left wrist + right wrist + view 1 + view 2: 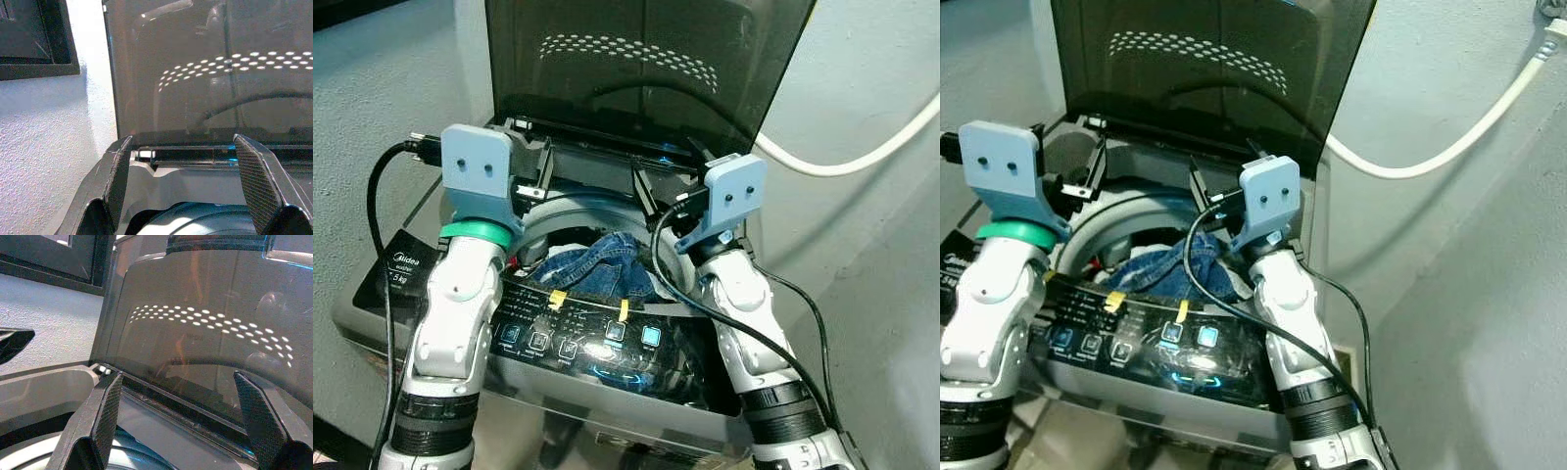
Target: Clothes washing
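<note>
A top-loading washing machine (597, 338) stands before me with its tinted lid (636, 69) raised upright. Blue denim clothes (602, 264) lie bunched in the drum, partly hidden behind the control panel. My left gripper (534, 157) hovers over the left rim of the drum opening, open and holding nothing. In the left wrist view its fingers (183, 142) point at the lid's hinge. Over the right side of the opening, just above the denim, my right gripper (668, 174) is open and empty too. The right wrist view looks past its spread fingers (178, 377) at the lid.
A white hose (842, 157) runs along the textured wall at the right. The control panel carries lit blue buttons (650, 336) and yellow tape strips (624, 309). Black cables (382, 294) hang beside both arms. The machine sits close to the wall behind it.
</note>
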`<state>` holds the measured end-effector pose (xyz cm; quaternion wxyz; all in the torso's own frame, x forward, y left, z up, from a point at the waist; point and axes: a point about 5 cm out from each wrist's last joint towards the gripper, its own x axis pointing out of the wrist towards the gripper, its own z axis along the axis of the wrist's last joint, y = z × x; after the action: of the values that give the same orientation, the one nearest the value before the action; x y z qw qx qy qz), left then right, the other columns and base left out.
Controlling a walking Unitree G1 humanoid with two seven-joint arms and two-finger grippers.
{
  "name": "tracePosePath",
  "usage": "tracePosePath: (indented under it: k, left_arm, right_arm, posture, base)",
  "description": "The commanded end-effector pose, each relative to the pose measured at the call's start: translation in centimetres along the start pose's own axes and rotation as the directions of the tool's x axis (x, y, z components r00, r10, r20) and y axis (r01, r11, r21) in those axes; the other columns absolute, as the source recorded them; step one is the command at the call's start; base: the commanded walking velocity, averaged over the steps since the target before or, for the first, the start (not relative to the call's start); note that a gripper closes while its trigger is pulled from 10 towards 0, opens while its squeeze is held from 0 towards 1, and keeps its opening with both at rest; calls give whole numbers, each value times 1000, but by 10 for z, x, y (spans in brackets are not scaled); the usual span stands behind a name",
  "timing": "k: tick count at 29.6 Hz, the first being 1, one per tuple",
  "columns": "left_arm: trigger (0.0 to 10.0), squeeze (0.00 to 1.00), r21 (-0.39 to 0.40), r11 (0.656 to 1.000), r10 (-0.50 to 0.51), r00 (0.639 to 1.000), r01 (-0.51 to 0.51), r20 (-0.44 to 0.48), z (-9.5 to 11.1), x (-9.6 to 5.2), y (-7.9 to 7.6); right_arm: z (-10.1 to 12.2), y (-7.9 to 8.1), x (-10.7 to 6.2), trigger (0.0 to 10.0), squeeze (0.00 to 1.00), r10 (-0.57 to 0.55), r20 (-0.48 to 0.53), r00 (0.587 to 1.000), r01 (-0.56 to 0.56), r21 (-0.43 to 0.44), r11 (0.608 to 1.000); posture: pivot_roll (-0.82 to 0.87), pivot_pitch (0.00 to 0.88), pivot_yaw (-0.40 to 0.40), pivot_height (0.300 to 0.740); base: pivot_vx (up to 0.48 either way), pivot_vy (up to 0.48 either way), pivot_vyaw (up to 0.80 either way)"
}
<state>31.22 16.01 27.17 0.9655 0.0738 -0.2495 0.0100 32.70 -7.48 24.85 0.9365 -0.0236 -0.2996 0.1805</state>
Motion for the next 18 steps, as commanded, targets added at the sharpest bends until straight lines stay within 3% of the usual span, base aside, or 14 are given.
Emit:
tracePosePath:
  k: [1,7,13,15,18]
  left_arm:
    - [10000,0,22,1000,10,1000,-10,-5,-2,-1,5]
    - [10000,0,62,998,11,1000,-11,9,-1,3,13]
    - [10000,0,52,998,-37,999,35,33,4,10,-1]
    - [10000,0,23,994,-108,994,107,31,1,13,-17]
    - [10000,0,6,991,-135,991,135,27,0,13,-23]
  right_arm:
    - [-2,-4,-4,10000,0,-22,-6,1000,22,-1,1000]
    - [-1,-9,-2,10000,0,-35,3,999,35,-6,999]
    - [3,-22,-3,10000,0,-73,22,997,74,-31,997]
    - [6,-33,-12,10000,0,-168,29,985,170,-72,983]
    - [8,-36,-16,10000,0,-203,33,979,205,-82,975]
  posture:
    - [180,22,-49,740]
    - [182,16,-33,740]
    - [140,2,9,740]
    - [75,5,73,740]
    - [71,7,77,740]
  base:
    - [0,0,0]
    - [0,0,0]
    - [0,0,0]
    - [0,0,0]
    - [0,0,0]
